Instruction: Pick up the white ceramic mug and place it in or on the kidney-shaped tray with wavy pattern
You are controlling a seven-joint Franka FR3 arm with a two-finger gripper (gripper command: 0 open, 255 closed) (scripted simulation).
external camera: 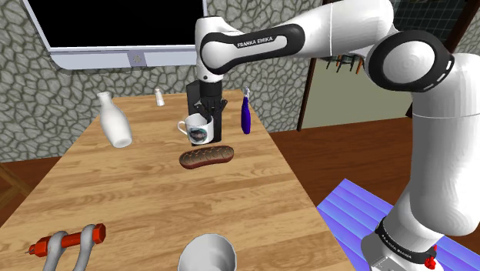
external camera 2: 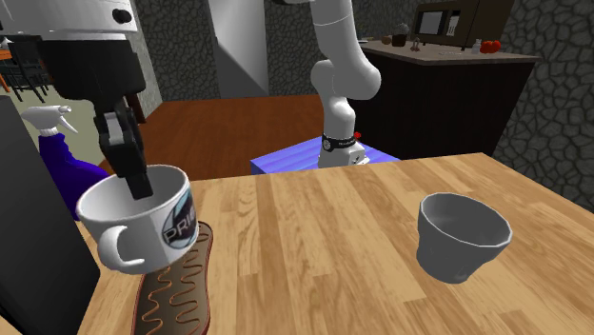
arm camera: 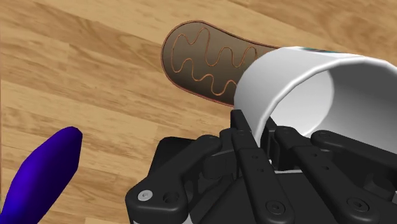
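between the fingers point(external camera 2: 132, 160), the mug point(external camera 2: 152, 226) hangs by its rim.

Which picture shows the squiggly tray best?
The wrist view: it looks down on the tray, squiggles clear, mug covering one end. Shoulder view shows it nearly edge-on; second exterior view, partly behind the mug.

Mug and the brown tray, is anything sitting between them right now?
Nothing. In the shoulder view the mug, clasped by the tool, hangs close by the tray; only bare table shows in the gap between them.
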